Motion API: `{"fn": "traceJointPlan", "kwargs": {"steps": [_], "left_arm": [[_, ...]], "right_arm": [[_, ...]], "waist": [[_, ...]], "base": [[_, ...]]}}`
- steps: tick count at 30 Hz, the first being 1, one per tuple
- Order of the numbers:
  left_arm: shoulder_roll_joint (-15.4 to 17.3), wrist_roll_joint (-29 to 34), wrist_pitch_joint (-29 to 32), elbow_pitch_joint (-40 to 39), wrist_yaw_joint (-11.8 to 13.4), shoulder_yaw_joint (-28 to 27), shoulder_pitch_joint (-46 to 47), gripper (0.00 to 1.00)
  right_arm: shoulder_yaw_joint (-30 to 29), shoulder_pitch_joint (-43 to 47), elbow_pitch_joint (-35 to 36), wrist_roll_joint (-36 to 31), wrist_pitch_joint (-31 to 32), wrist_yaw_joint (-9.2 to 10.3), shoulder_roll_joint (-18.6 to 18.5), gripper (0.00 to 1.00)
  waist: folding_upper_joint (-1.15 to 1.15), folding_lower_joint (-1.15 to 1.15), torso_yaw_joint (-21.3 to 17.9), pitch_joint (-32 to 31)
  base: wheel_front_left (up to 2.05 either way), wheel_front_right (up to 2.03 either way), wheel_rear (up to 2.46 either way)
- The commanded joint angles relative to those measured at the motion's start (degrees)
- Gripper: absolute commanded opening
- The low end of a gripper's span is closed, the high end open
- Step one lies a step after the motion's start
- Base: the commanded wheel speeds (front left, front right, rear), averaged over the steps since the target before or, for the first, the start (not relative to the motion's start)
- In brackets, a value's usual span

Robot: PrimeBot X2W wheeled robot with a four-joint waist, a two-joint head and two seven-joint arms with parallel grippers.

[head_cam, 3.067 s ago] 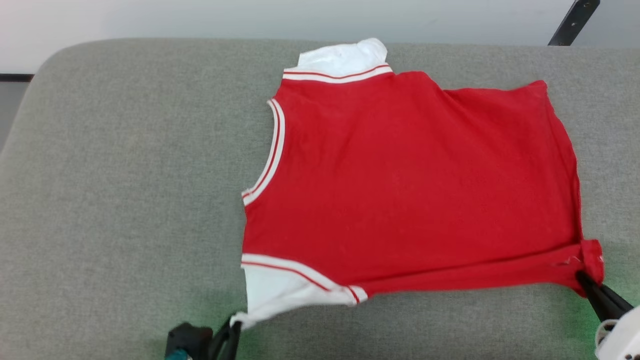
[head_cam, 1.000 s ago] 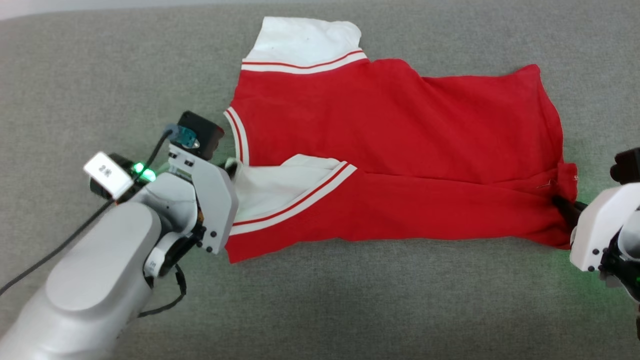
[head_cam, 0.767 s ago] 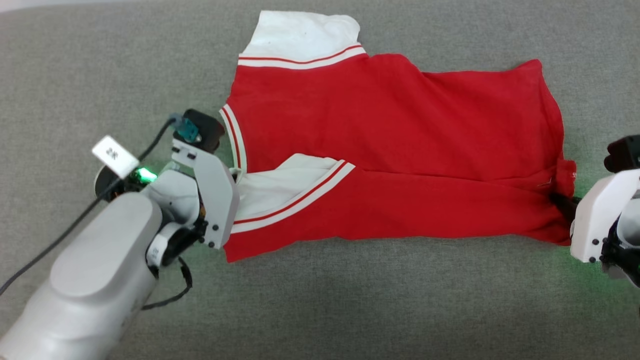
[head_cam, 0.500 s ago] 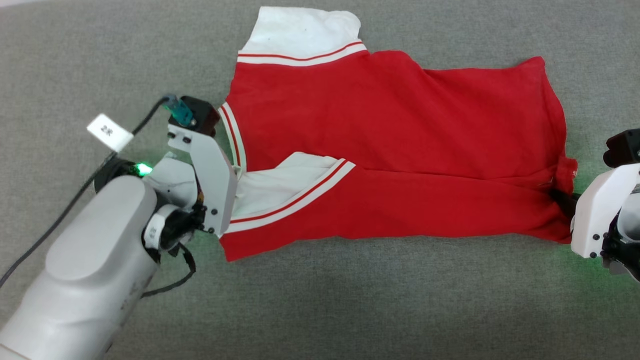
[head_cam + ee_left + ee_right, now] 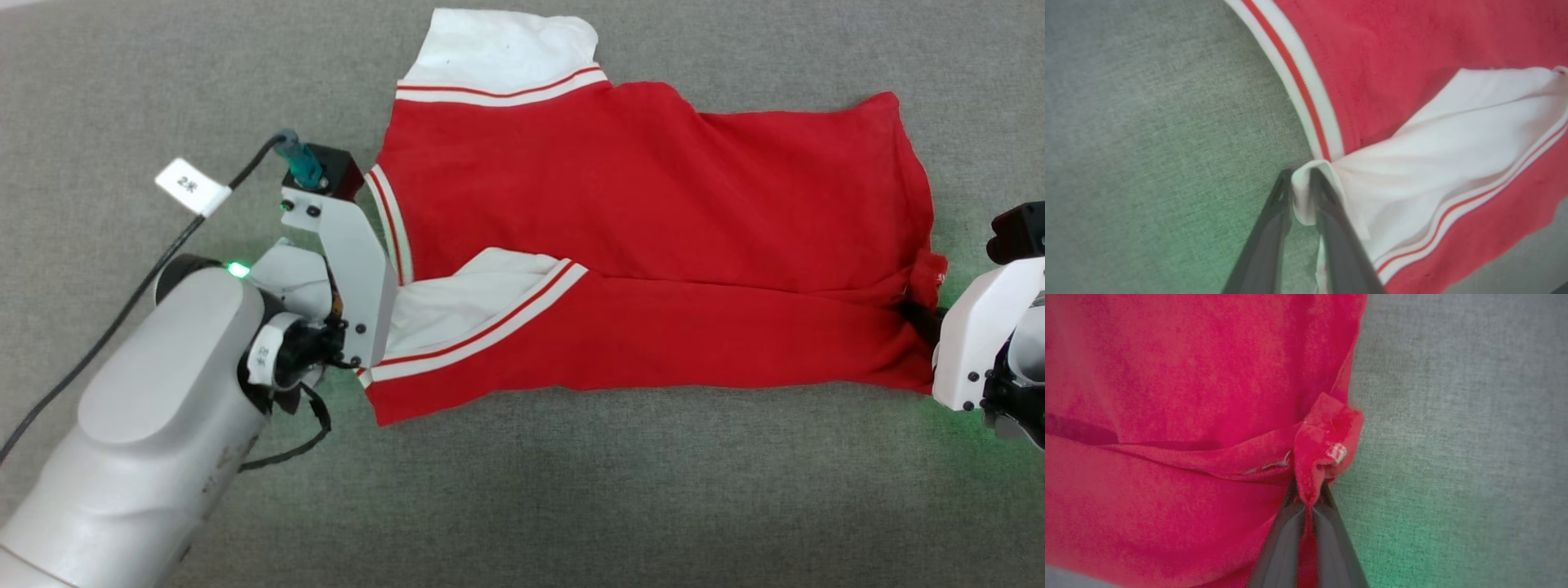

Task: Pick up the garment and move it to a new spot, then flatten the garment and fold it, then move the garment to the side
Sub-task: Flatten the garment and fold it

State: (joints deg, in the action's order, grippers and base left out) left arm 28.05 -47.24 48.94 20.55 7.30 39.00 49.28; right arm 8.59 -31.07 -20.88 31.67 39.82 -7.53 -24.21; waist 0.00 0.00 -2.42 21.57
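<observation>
Garment [image 5: 653, 245] half-folded on grey fabric surface [image 5: 571, 506].
Left gripper [image 5: 1301, 176] narrowly pinches its white corner; right gripper [image 5: 1308, 490] clamps red hem.

The garment [image 5: 653, 204] – soft matt cloth – on a rough woven grey fabric surface [image 5: 571, 506].

The garment [image 5: 653, 212] is a small bright-red top with white end panels edged in thin red-and-white stripes. It lies spread on the grey fabric surface [image 5: 571, 490], with its near long edge folded over onto itself as a red band. One white panel lies flat at the far side, and the other is folded in over the red with its corner pinched in my left gripper [image 5: 1300, 183], while my right gripper [image 5: 1306, 494] pinches a bunched red corner at the opposite end.
</observation>
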Motion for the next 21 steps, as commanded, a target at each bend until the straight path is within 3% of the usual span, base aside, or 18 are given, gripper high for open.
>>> {"fn": "traceJointPlan", "kwargs": {"steps": [1,12,13,15,16,21], "left_arm": [[0.3,0.7,-0.2,0.0,0.4,0.4,0.1,1.00],[0.9,2.2,-2.6,-1.8,1.3,-0.1,1.6,1.00],[0.9,2.2,-2.6,-1.8,1.3,0.0,1.6,1.00],[0.9,2.3,-2.7,-1.8,1.2,0.2,1.6,1.00],[1.0,2.4,-2.8,-1.7,1.2,0.3,1.5,1.00],[1.0,2.0,-2.8,-1.2,0.8,0.7,0.3,1.00]], "right_arm": [[1.4,0.5,-1.7,0.2,-0.3,0.09,1.4,0.00],[2.3,-1.1,-6.4,0.1,-0.6,0.10,1.8,0.01],[2.0,-1.4,-7.1,0.1,-0.4,0.10,2.0,0.09],[2.5,-1.7,-8.3,-0.5,0.3,0.10,2.1,0.42],[2.5,-2.0,-8.8,-0.8,0.5,0.10,2.0,1.00],[1.6,-3.3,-11.3,-2.2,2.2,0.10,2.0,1.00]], "waist": [[0.00,0.00,0.0,0.0],[0.00,0.00,0.8,0.0],[0.00,0.00,0.9,-0.1],[0.00,0.00,1.0,-0.4],[0.00,0.00,1.0,-0.7],[0.00,0.00,0.9,-3.3]], "base": [[0.00,0.00,0.00],[0.00,0.00,0.00],[0.00,0.00,0.00],[0.00,0.00,0.00],[0.00,0.00,0.00],[0.00,0.00,0.00]]}}
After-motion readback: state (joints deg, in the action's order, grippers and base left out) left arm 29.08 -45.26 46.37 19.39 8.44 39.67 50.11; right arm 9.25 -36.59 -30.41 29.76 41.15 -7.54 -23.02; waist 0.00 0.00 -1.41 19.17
